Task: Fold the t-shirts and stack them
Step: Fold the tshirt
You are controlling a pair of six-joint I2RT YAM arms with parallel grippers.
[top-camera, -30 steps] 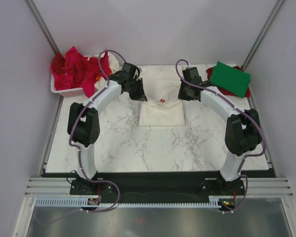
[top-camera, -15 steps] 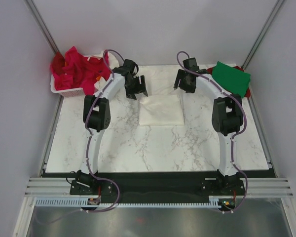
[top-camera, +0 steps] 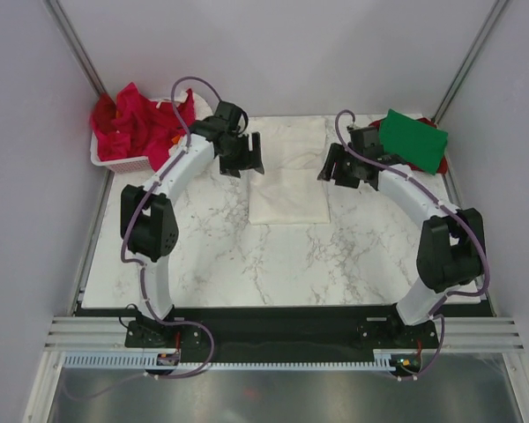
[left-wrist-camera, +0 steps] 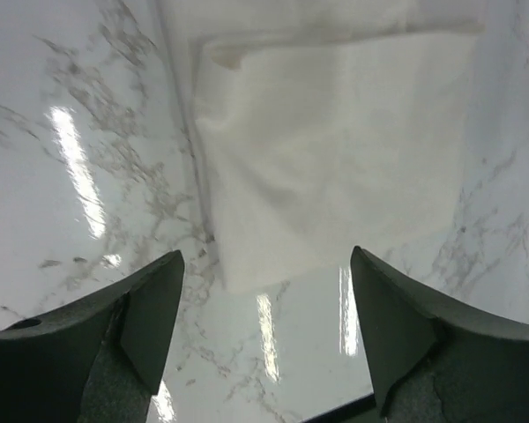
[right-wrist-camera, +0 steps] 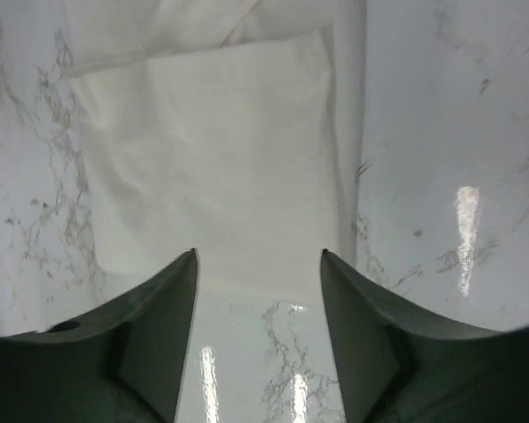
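While a folded white cotton t-shirt (top-camera: 288,201) lies on the white marble tabletop (top-camera: 247,256) in the top view, left tool (top-camera: 244,160) and right tool (top-camera: 337,169) flank it; folded green tee (top-camera: 412,141) at far right corner. Left wrist: tool wide open, empty, over the shirt's edge. Right wrist: likewise spread wide, gripping nothing

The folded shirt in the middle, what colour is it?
White folded shirt; left wrist view shows it best.

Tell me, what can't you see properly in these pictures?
- Top view: the red clothes hide most of the basket; their number cannot be counted.
- Top view: the green t-shirt hides what lies under it.
- Wrist views: the top edge cuts off the far end of the white t-shirt.
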